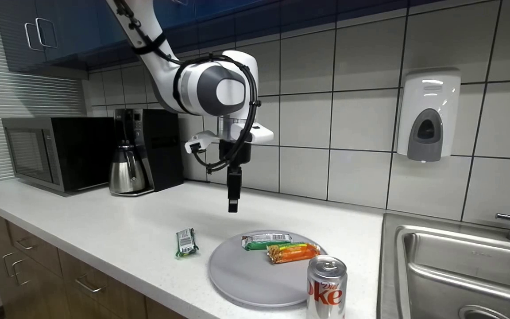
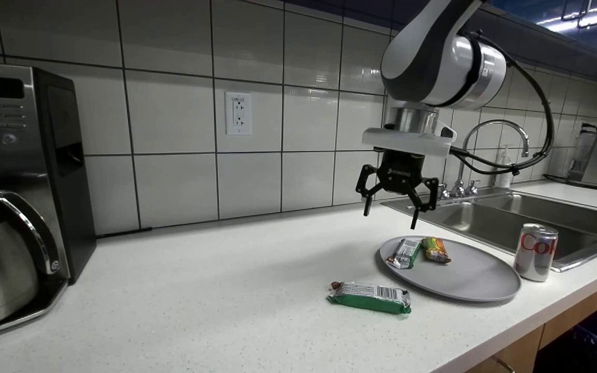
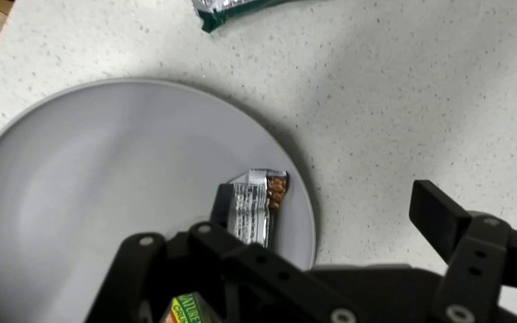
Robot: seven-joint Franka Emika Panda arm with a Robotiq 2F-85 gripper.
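1. Loose green bar (image 2: 369, 299) is being borne by the surface (image 2: 200, 295), near the plate (image 2: 474, 274).
2. Gripper (image 2: 391, 220) is being held aloft, jaws wide apart, nothing gripped.
3. Second green bar (image 2: 406, 254) and orange bar (image 2: 436, 250) are being carried by the plate.

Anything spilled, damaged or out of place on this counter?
No spill or damage shows. Only mildly odd: one green-wrapped bar lies on the counter, off the gray plate that holds a second green-wrapped bar and an orange-wrapped bar.
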